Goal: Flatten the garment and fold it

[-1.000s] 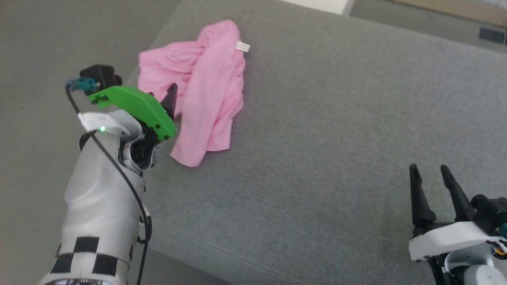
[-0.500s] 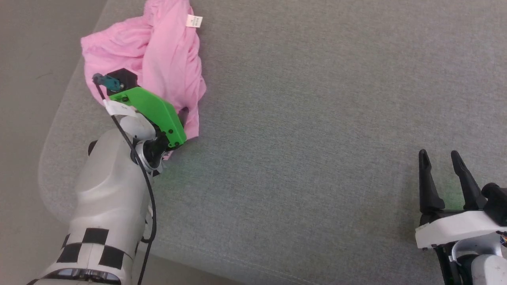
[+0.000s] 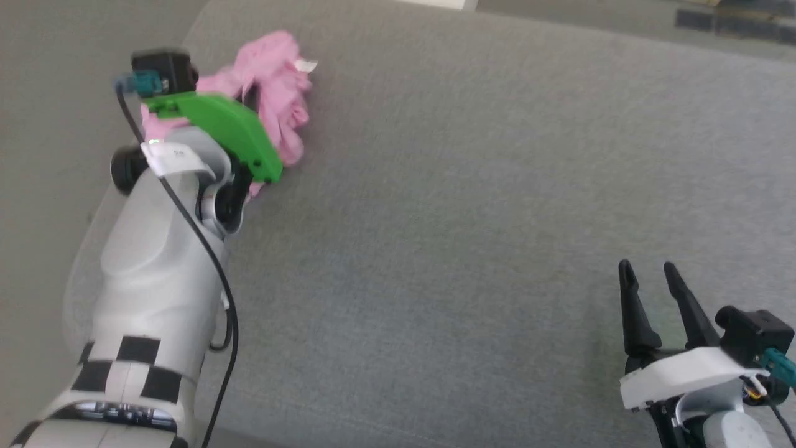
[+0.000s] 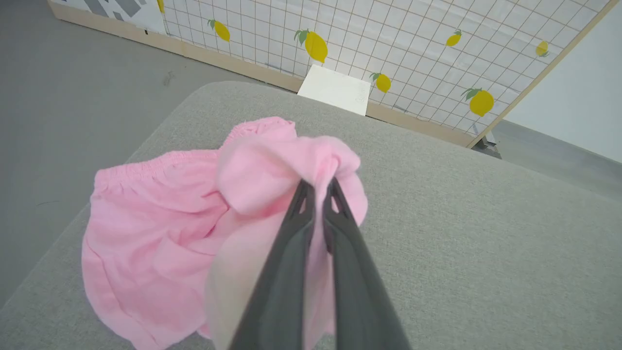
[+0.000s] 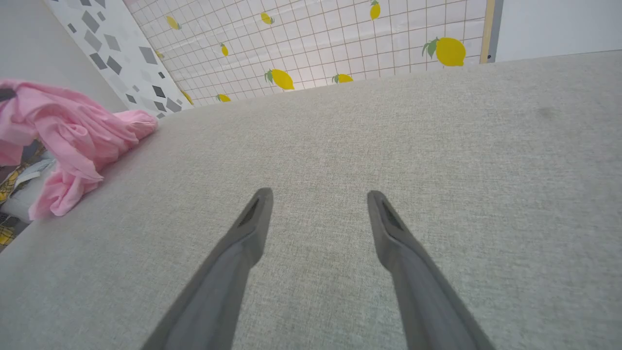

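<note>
left claw (image 4: 318,187): clenched, both fingers pressed together on a bunched fold of the garment (image 4: 155,218), which is pinched between the tips and raised at that spot. the pink fabric drapes down along both sides of the fingers. the rest of it lies crumpled on the grey upholstered cushion (image 3: 466,218), near the cushion's far left corner in the head view. gathered waistband (image 4: 146,167): runs along the upper edge of the heap in the left wrist view. white care tag (image 3: 306,65): on the side of the heap facing the cushion's middle. green wrist bracket (image 3: 230,130): covers part of the garment in the head view. right claw (image 3: 647,270): released, fingers spread apart, low over bare cushion at the lower right, well apart from the garment. tiled panel with lemon print (image 4: 388,39): stands beyond the cushion's far edge.
</note>
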Available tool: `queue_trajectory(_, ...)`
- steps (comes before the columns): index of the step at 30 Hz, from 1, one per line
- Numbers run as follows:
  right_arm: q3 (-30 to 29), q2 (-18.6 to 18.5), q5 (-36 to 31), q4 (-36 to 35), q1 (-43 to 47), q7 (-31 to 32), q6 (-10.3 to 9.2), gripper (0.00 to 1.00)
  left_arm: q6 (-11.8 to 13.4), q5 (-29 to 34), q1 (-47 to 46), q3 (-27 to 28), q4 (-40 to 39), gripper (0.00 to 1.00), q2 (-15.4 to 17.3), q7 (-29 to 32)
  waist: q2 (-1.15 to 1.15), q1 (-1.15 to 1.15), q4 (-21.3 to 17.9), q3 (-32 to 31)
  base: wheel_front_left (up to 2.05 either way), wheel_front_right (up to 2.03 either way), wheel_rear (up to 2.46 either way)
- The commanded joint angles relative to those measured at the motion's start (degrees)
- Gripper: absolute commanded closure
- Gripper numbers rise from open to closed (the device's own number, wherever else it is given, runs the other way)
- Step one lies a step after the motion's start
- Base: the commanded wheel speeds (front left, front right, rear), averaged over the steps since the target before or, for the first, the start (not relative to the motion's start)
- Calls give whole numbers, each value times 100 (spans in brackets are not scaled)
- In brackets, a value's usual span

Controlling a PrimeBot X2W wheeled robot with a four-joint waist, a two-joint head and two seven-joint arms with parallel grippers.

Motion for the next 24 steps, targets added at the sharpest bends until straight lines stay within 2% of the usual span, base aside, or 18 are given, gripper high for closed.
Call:
queue_trajectory(1,12,-5,81,92,-26,-82,-8,0,-80,50,-182,-67,-135,100,-33,-85,0,0,-425,-544,0,0,0)
queue_trajectory(6,30,-5,213,398,43,-246,-8,0,-291,15,-317,-381,-672,100,-272,-91,0,0,-889,-861,0,0,0)
queue_trajectory(11,-74,-5,262,549,93,-357,-8,0,-414,-176,-137,-998,-1125,100,-510,302,0,0,-1209,-899,0,0,0)
queue_trajectory(17,-126,-5,261,628,89,-432,-8,0,-456,-632,628,-2064,-1415,100,-608,907,0,0,-1467,-831,0,0,0)
queue_trajectory(22,-128,-5,269,683,62,-478,-8,0,-458,-1305,1566,-3174,-1538,100,-616,1582,0,0,-1565,-766,0,0,0)
queue_trajectory(24,-116,-5,269,691,63,-492,-8,0,-357,-1518,1872,-3512,-1516,100,-616,1846,0,0,-1578,-761,0,0,0)
